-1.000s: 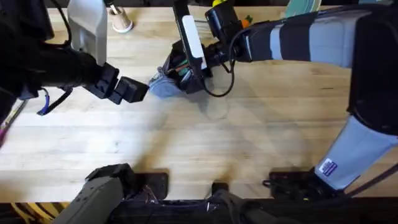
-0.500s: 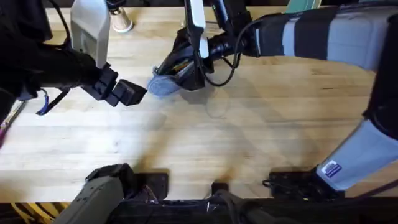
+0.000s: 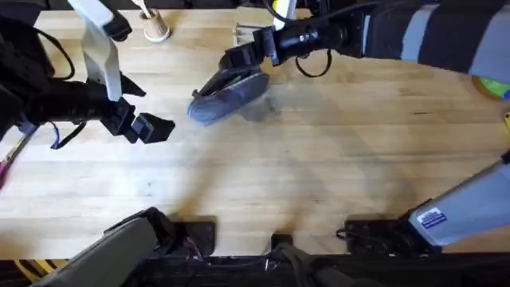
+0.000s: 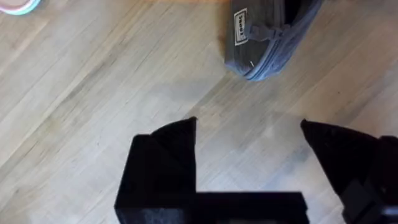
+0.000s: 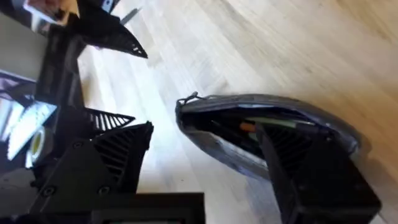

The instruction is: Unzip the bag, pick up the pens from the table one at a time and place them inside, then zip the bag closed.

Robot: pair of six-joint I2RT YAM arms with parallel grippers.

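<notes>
Bag: we find the bag (image 3: 227,94) lying on the table (image 3: 319,175) at the far middle, its zipper gaping; in the right wrist view pens (image 5: 261,126) show inside the mouth.
Right gripper: the right gripper (image 3: 239,57) sits at the bag's far end, fingers spread and holding nothing.
Left gripper: the left gripper (image 3: 151,127) hovers over bare wood just left of the bag, jaws apart, empty.
Step in hand: we judge loading done and zipping due.
Doing it well: we would pin one end with one gripper, pinch the small pull tab with the other, and draw along the zipper line, keeping the fabric flat so the pens stay clear of the teeth.
Change: a second ago the right gripper was down on the bag; now it has lifted off toward the far edge, and the left gripper has drawn back slightly.
</notes>
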